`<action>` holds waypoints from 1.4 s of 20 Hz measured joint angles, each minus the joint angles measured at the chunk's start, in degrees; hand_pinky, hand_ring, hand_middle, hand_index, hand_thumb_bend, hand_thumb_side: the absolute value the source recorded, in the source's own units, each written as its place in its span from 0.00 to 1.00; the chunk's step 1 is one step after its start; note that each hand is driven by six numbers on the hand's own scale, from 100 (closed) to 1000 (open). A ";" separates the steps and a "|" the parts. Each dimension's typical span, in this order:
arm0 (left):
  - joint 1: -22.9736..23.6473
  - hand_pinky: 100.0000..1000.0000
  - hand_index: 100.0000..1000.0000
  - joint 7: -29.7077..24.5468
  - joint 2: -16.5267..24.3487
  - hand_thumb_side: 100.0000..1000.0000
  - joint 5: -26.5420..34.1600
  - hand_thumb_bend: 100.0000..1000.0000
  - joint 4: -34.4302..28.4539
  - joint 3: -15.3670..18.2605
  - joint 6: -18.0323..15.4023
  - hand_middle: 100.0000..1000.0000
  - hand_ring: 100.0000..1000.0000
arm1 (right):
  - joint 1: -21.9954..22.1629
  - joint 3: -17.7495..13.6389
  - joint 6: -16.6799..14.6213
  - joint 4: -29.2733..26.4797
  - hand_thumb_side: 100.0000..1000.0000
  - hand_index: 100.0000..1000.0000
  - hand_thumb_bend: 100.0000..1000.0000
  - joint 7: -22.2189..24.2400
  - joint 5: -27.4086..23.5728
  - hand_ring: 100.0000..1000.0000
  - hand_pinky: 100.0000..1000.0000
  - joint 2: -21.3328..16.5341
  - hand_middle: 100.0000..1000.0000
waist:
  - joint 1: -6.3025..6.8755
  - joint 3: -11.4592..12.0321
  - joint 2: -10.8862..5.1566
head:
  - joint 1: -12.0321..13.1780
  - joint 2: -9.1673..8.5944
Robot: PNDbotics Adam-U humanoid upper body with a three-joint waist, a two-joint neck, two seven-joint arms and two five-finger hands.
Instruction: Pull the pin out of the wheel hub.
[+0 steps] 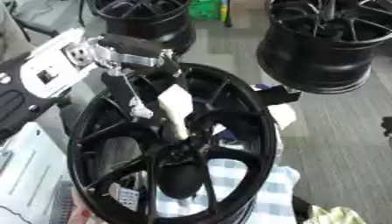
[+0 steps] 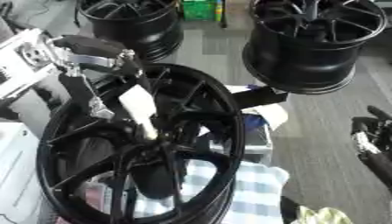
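Grey floor behind holds two black rims (image 1: 329, 43) at twelve and two o'clock. Centre frame lies the wheel hub (image 1: 172, 144); the left hand (image 1: 165, 107) reaches from ten o'clock, fingers extended toward the hub's centre. Right hand (image 2: 371, 135), at three o'clock: fingers unclear.

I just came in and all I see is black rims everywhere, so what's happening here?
The robot's left hand reaches from the upper left into the centre of the nearest black wheel hub, which lies face up in front of it. Its fingers extend toward the hub's middle; whether they hold the pin cannot be told. The right hand shows at the right edge, touching nothing. Two more wheels sit behind.
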 measured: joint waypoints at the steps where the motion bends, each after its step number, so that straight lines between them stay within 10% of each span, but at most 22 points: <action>1: 0.00 0.70 0.35 -0.31 0.34 0.12 0.88 0.00 -0.10 0.89 0.31 0.25 0.39 | 0.02 0.00 0.00 0.05 0.40 0.93 0.00 0.00 0.00 0.78 0.78 0.00 0.70 | -0.02 0.01 0.00 | -0.02 0.00; 17: 6.71 0.69 0.29 -3.31 8.49 0.12 8.83 0.00 11.17 22.10 3.31 0.20 0.36 | 0.25 -0.20 -0.05 0.28 0.40 0.93 0.00 -0.19 0.00 0.78 0.78 -0.01 0.70 | -0.69 0.99 -0.01 | -0.64 0.00; 23: 13.65 0.69 0.31 -2.84 12.89 0.00 3.88 0.10 21.01 32.56 2.84 0.22 0.38 | 0.28 -0.52 -0.08 0.42 0.39 0.93 0.00 -0.44 0.00 0.78 0.78 -0.01 0.70 | -0.96 1.65 0.01 | -0.93 0.00; 28: 18.63 0.69 0.37 -0.71 14.09 0.10 -6.33 0.01 28.83 37.20 0.71 0.27 0.42 | 0.29 -0.74 -0.15 0.56 0.40 0.93 0.00 -0.52 0.00 0.78 0.78 -0.01 0.70 | -1.23 1.91 0.05 | -1.21 0.00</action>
